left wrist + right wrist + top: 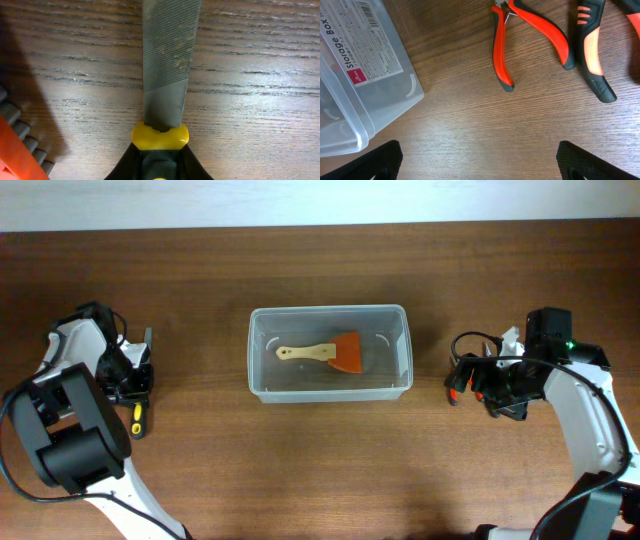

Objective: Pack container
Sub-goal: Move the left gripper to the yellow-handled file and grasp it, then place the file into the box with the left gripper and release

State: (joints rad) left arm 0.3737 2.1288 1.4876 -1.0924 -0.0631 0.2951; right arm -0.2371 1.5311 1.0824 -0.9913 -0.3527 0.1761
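Item 1. Left gripper [136,376]: low over the table [200,480], at the far left, directly above a file. Its fingers are clamped on the file.

Item 2. File [165,60]: flat on the wood, with a grey toothed blade, a yellow collar and a black handle. Overhead, its handle end shows just below the gripper. Not yet packed.

Item 3. Orange object with grey ribs [15,150]: at the corner of the left wrist view, beside the file. Identity unclear.

Item 4. Container [328,309]: centre of the table, upright and uncovered, well apart from both arms. Its corner, with a "Storage Box" label, shows in the right wrist view.

Item 5. Wooden-handled scraper [325,353] with an orange blade: lying flat inside the container. It is the only thing packed.

Item 6. Red-handled pliers [502,50]: on the table to the right of the container. Unpacked.

Item 7. Black-and-orange handled tool [592,55]: just beside the pliers. Unpacked.

Item 8. Right gripper [480,162]: fingers spread wide with nothing between them, near the pliers but not touching them.

Status, as judged: early. One tool is in; the file and at least two right-hand tools are left.
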